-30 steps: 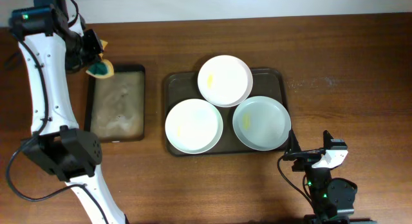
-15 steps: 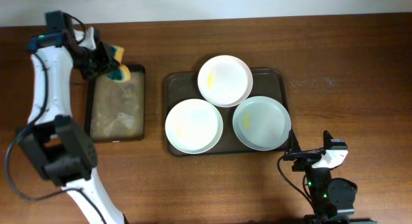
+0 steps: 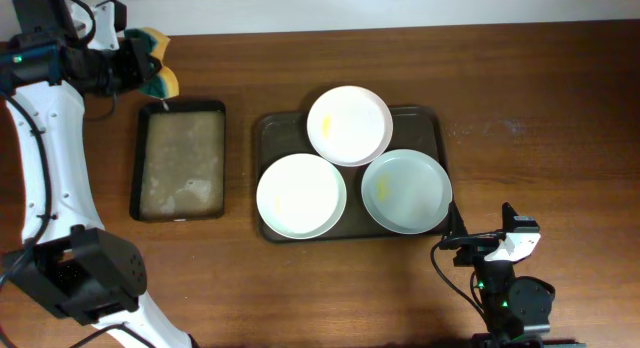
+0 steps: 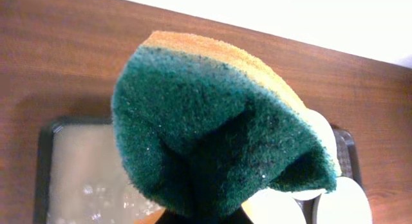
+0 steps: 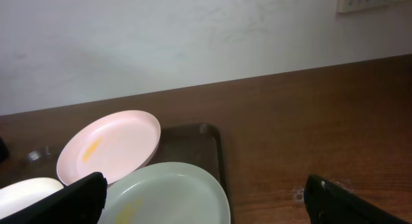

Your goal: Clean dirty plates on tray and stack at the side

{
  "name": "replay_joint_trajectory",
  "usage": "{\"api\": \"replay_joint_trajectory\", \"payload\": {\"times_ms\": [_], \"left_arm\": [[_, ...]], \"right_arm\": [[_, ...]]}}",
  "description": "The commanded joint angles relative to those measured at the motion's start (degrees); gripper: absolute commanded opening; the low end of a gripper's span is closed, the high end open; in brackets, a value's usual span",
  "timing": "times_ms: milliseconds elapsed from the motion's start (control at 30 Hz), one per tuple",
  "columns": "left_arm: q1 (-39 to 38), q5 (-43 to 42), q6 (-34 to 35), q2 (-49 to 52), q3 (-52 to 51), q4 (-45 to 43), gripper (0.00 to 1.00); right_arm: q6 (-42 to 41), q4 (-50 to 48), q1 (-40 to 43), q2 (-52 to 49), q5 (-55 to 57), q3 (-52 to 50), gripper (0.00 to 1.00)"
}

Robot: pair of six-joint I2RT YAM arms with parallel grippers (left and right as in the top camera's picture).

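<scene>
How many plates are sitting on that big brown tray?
3. The back plate lies at the far edge of the tray, overlapping the other two. The left plate and the bluish right plate sit side by side nearer the front. None seems hidden.

Three round, shallow white plates [image 3: 348,125] with yellowish smears lie clustered, edges touching, on a dark brown rectangular raised-rim tray [image 3: 270,133]. The right-hand plate [image 3: 406,192] looks faintly bluish.

Sponge [image 3: 157,80] carried off the black tray [image 3: 138,168], now held past its far left corner, left gripper [image 3: 143,72] drawn back to the table's [image 3: 520,78] rear edge, left arm [image 3: 48,138] straightened alongside.
</scene>
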State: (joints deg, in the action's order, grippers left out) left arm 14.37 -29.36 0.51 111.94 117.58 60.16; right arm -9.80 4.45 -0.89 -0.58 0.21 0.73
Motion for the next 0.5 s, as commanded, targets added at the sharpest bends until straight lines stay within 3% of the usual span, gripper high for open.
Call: {"api": "replay_joint_trajectory", "payload": {"times_ms": [0, 267, 467], "left_arm": [[0.8, -0.8, -2.8, -5.4, 0.5, -3.3, 0.00], [0.7, 5.3, -2.8, -8.8, -1.4, -4.0, 0.00], [0.5, 6.7, -4.1, -7.5, -21.0, -14.4, 0.00]], "right_arm": [[0.5, 0.2, 0.2, 0.4, 0.5, -0.4, 0.98], [0.5, 0.2, 0.2, 0.4, 0.5, -0.4, 0.98], [0.5, 0.2, 0.2, 0.4, 0.5, -0.4, 0.98]]}}
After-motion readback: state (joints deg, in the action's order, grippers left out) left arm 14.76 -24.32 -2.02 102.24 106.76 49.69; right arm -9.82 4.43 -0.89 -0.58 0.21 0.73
